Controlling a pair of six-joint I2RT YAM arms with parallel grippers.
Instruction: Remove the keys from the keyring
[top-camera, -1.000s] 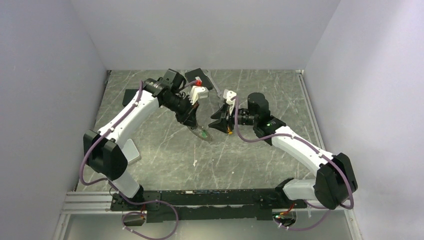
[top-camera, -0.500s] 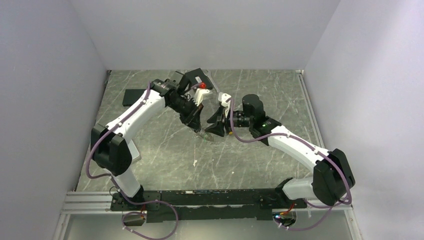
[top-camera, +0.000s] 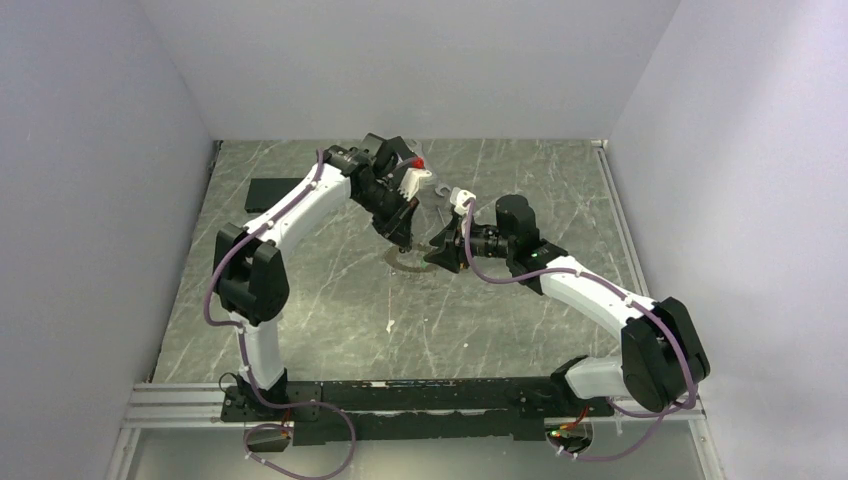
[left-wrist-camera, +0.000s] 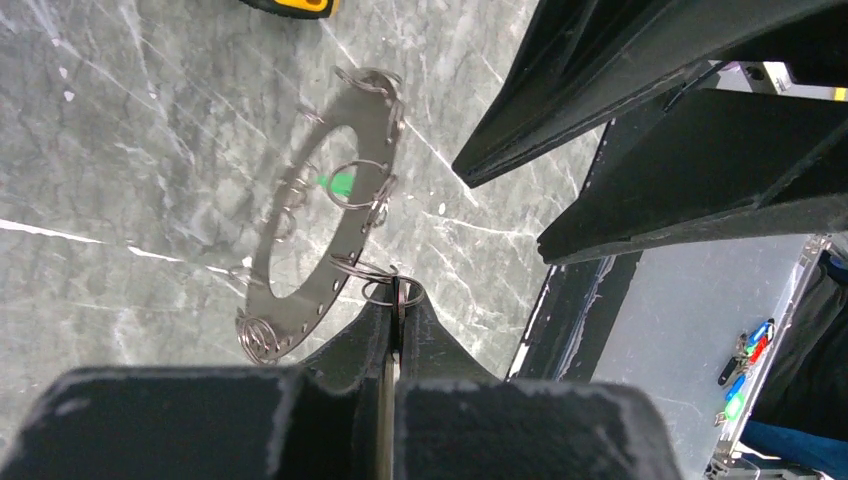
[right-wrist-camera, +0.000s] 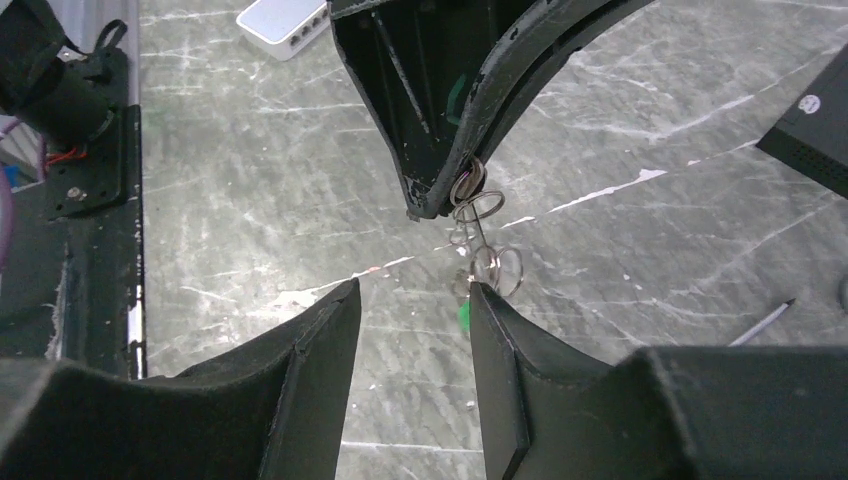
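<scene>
One small dull-grey metal key (left-wrist-camera: 372, 291) on the large thin silvery keyring hoop (left-wrist-camera: 300, 318) sits pinched in the left hand (left-wrist-camera: 395, 288); the right hand (right-wrist-camera: 412, 290), part open, faces the hoop edge-on, just ahead.

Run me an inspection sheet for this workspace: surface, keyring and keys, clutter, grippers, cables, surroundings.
Surface: grey marbled tabletop.
Job's things: keyring, a flat grey hoop with a green tag; keys fringe its edge as small grey loops.
Clutter: yellow-and-black screwdriver handle, black box, white switch box.
Grippers: left gripper shut on one of the keys at the hoop's edge; right gripper open, close by, holding nothing.
Cables: purple cables run along both arms.
Surroundings: plain pale walls on three sides.
</scene>
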